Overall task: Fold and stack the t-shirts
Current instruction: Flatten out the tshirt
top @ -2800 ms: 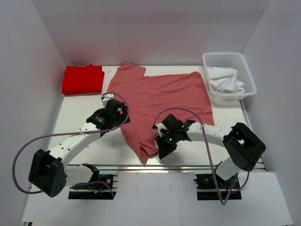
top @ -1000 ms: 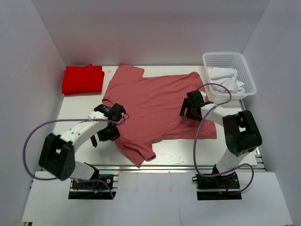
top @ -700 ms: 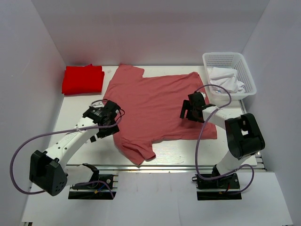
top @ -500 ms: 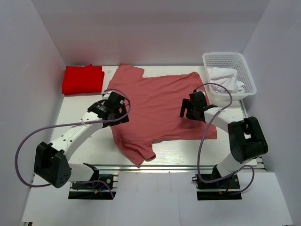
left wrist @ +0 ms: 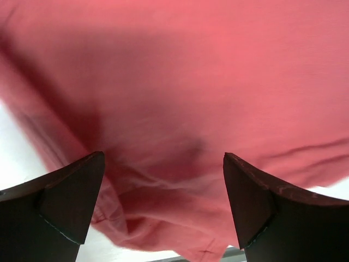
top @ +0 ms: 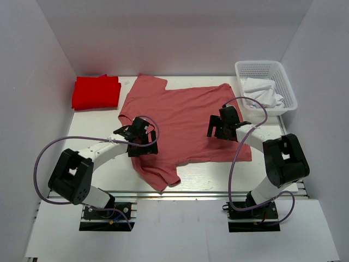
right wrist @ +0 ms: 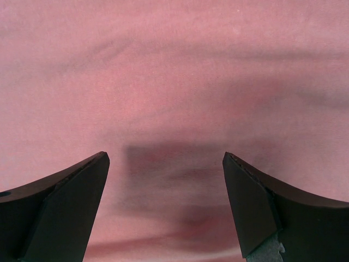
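Table (top: 87, 123): pink tee (top: 185, 112) spread centre, red tee (top: 96, 92) upper left; left end effector (top: 140, 143), right end effector (top: 217, 126) wide, seemingly above pink.

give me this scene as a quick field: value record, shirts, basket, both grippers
spread out: dusty rose-pink cloth t-shirt, laid open in the centre, not yet folded
folded: bright red cloth t-shirt, far left corner
container: white plastic mesh basket, far right, white cloth inside
left gripper: open, over the pink shirt's near left part, nothing held
right gripper: open, over the pink shirt's right side, nothing held
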`<control>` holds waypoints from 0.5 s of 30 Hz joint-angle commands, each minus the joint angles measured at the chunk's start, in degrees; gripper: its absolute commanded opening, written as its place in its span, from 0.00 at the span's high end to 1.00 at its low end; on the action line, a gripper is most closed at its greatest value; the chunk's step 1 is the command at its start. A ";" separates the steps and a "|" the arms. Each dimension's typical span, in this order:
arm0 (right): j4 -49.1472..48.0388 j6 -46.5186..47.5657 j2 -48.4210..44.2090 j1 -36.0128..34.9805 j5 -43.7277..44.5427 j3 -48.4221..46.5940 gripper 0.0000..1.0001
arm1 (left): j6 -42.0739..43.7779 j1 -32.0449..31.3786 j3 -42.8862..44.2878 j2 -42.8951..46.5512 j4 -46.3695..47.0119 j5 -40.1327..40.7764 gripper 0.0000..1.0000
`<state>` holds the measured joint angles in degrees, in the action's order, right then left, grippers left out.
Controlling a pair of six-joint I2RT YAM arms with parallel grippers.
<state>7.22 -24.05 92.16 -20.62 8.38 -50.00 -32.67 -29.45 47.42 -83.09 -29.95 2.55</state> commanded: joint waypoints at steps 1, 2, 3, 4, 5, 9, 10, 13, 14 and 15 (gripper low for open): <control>-1.60 -0.38 0.22 0.23 -0.91 0.43 0.10 | -3.71 0.36 -0.22 3.27 -4.56 7.78 0.00; -1.77 -0.47 0.04 0.32 -0.82 0.51 0.10 | -5.20 0.36 -0.83 3.28 -6.94 7.82 0.00; -1.69 -0.47 0.04 0.15 -0.65 0.52 0.10 | -7.83 0.36 -0.84 4.59 -9.31 11.65 0.00; -1.51 -0.55 -0.31 0.23 -0.04 0.60 0.10 | -9.42 0.36 -0.84 5.30 -14.12 13.43 0.00; -1.51 -0.64 -0.23 0.14 0.75 0.69 0.10 | -11.09 0.36 -1.53 6.00 -16.43 15.89 0.00; -1.42 -1.17 -0.40 0.23 1.99 0.78 0.10 | -19.17 0.36 -2.76 7.94 -25.67 19.07 0.00; -1.42 -1.35 -0.49 0.14 2.16 0.78 0.10 | -19.89 0.36 -2.77 7.94 -26.46 19.07 0.00; -1.51 -1.17 -0.58 0.14 1.81 0.78 0.10 | -19.89 0.36 -4.18 7.94 -25.95 18.47 0.00; -1.51 -1.17 -0.84 -0.03 1.81 0.78 0.10 | -19.89 0.36 -3.65 7.42 -25.94 18.46 0.00; -1.51 -1.08 -1.02 0.05 1.81 0.87 0.10 | -19.89 0.36 -3.13 7.42 -25.94 18.46 0.00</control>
<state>7.07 -24.99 92.31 -20.64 9.08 -49.74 -49.78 -29.30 43.48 -76.51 -54.00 18.74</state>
